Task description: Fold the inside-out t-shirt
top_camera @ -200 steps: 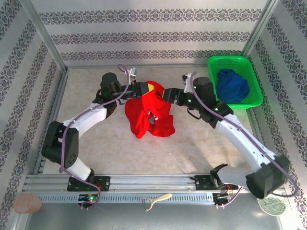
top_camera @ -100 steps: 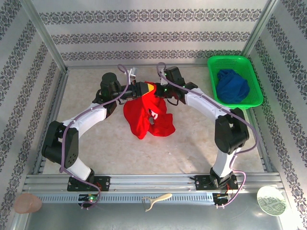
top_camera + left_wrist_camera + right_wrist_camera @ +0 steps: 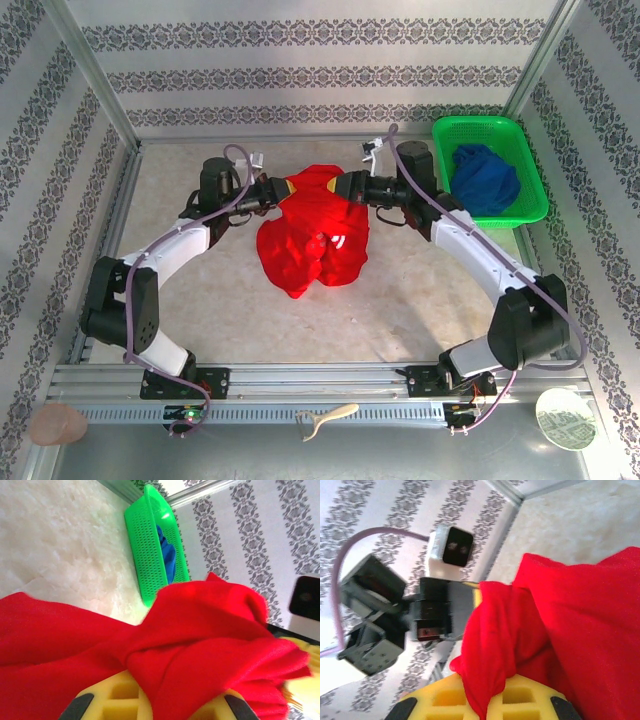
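The bright red t-shirt (image 3: 312,230) hangs bunched between both arms above the middle of the table, a bit of white print showing on its folds. My left gripper (image 3: 283,189) is shut on the shirt's upper left edge. My right gripper (image 3: 345,186) is shut on its upper right edge. In the left wrist view red cloth (image 3: 200,640) is pinched between yellow pads (image 3: 120,700). The right wrist view shows the red shirt (image 3: 560,630) squeezed between its yellow pads (image 3: 530,700), with the left gripper's black body (image 3: 437,610) facing it.
A green basket (image 3: 490,170) holding a dark blue garment (image 3: 484,178) stands at the back right; the green basket (image 3: 155,545) also appears in the left wrist view. A metal frame (image 3: 300,380) runs along the near edge, patterned walls surround the table.
Both grippers have pulled apart, the left one leftward and the right one rightward, spreading the shirt's top edge wider. The right arm has swung out from its earlier bent pose.
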